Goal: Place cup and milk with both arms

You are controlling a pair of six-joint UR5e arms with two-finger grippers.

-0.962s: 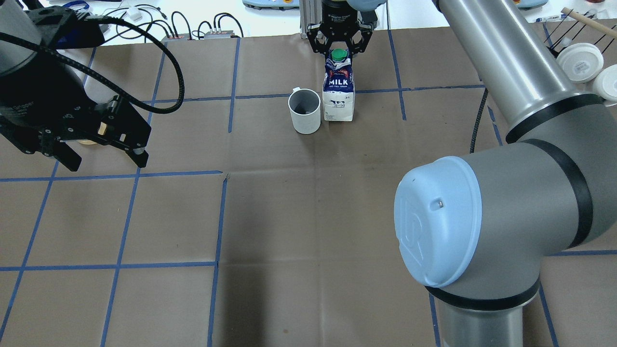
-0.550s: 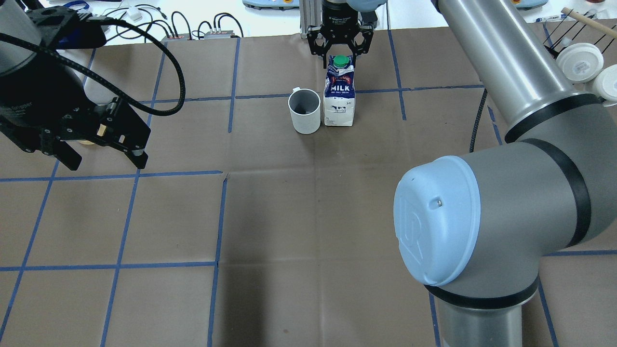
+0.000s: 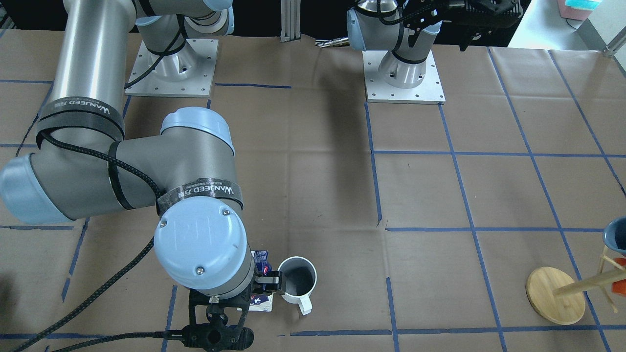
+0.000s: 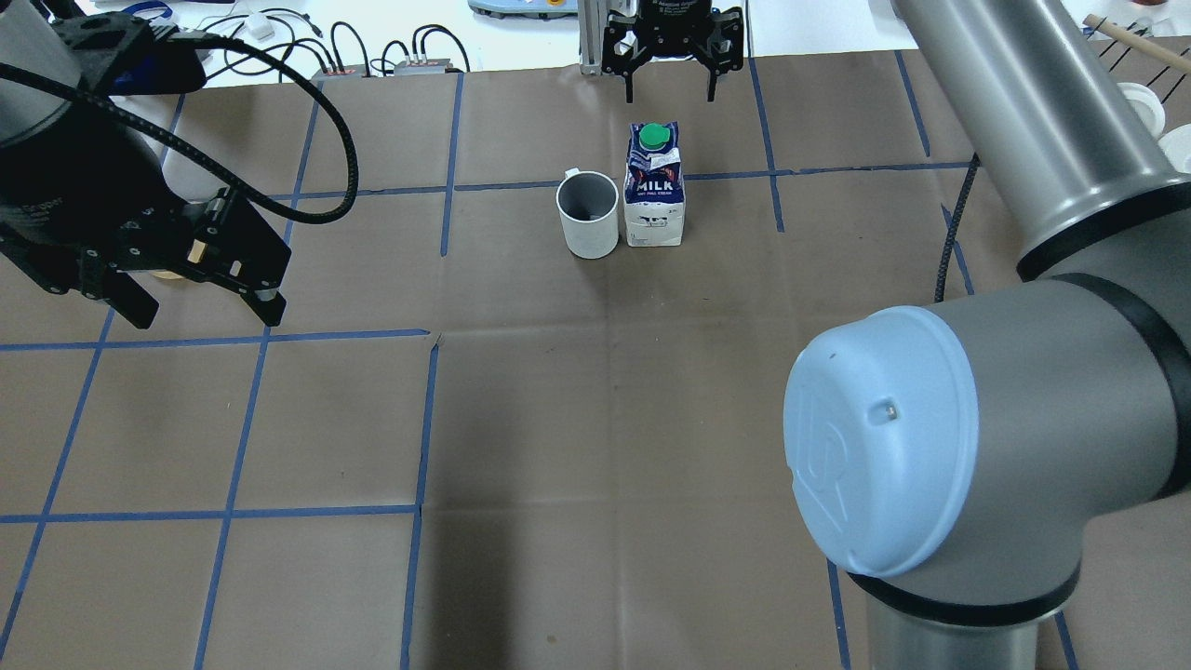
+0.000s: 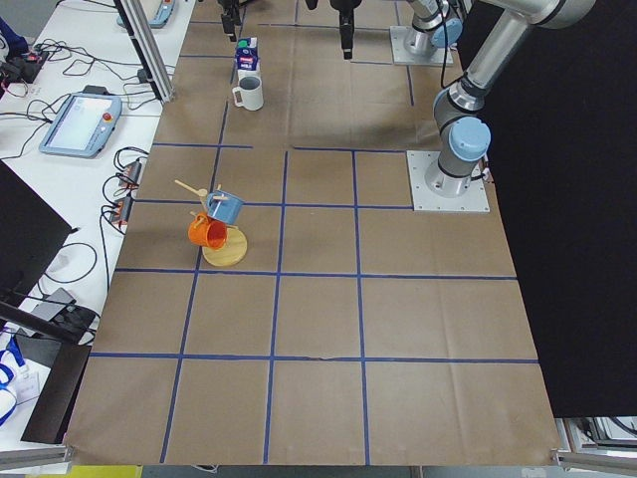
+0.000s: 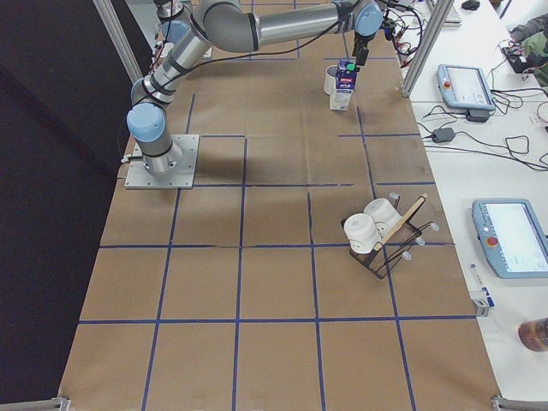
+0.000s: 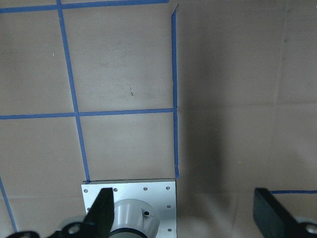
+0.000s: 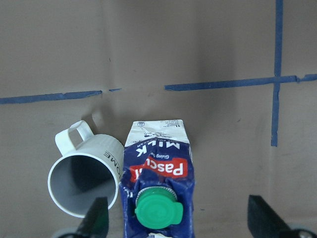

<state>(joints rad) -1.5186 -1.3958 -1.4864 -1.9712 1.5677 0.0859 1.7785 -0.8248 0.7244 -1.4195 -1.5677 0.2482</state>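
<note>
Fingers (image 4: 628, 82) on the right hang wide open over the milk (image 4: 654, 200), standing beside the cup (image 4: 588, 223). Left fingers (image 4: 260, 296) are open too. Both look placed; next, lift away.

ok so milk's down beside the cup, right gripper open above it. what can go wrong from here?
1. The milk is tall and narrow and stands right beside the cup; I cannot tell if they touch. A nudge to either could tip it.
2. The right gripper hangs open over the green cap; moving sideways before lifting clear might clip the cap or the cup's rim.
</note>
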